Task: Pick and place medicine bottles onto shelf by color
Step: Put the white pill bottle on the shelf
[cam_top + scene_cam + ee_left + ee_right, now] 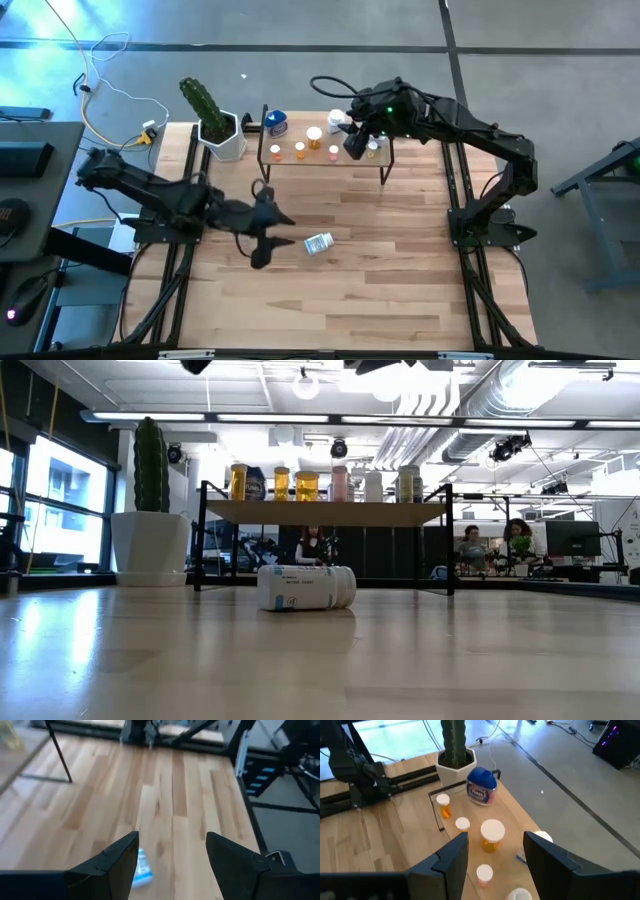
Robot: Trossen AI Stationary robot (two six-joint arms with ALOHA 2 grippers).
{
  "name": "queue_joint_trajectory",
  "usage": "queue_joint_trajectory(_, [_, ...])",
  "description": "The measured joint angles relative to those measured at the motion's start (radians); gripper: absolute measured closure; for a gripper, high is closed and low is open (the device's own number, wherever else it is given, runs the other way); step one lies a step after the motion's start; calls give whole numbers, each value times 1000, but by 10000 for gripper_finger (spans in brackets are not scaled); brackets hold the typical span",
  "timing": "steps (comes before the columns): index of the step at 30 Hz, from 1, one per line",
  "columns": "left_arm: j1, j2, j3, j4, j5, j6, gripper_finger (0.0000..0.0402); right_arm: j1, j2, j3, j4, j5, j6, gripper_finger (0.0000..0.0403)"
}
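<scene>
A white bottle with a blue label [318, 243] lies on its side on the tabletop, as the low view [305, 587] also shows. My left gripper [275, 236] hovers open just left of it. In the left wrist view [172, 865] the bottle [142, 868] shows beside one finger, partly hidden by it. The shelf [350, 160] stands at the far middle. It carries a blue bottle [276, 123], orange bottles [300, 150], a pink one [334, 152] and white ones [338, 120]. My right gripper [355, 145] is open and empty above the shelf's right part, over the bottles [495, 855].
A green cactus in a white pot [215, 125] stands just left of the shelf. The arms' black frames run along both table sides [460, 200]. Bare wood lies between the lying bottle and the near edge [330, 310]. People sit in the room behind [470, 545].
</scene>
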Motion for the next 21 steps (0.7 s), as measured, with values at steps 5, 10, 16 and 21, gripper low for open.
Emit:
queue_joint_trajectory(5, [-35,69,0,-18,-58,-76,179,0,0,0,-26,0,-5,221])
queue_joint_trajectory(10, [-55,141,0,-20,-116,-76,179,0,0,-1,-52,0,-17,221])
queue_joint_trajectory(16, [-61,206,0,-9,-123,-87,179,-2,0,-1,-79,0,-27,221])
queue_joint_trajectory(21, [-58,252,0,-8,-98,-168,179,-2,0,-1,-81,8,-50,221])
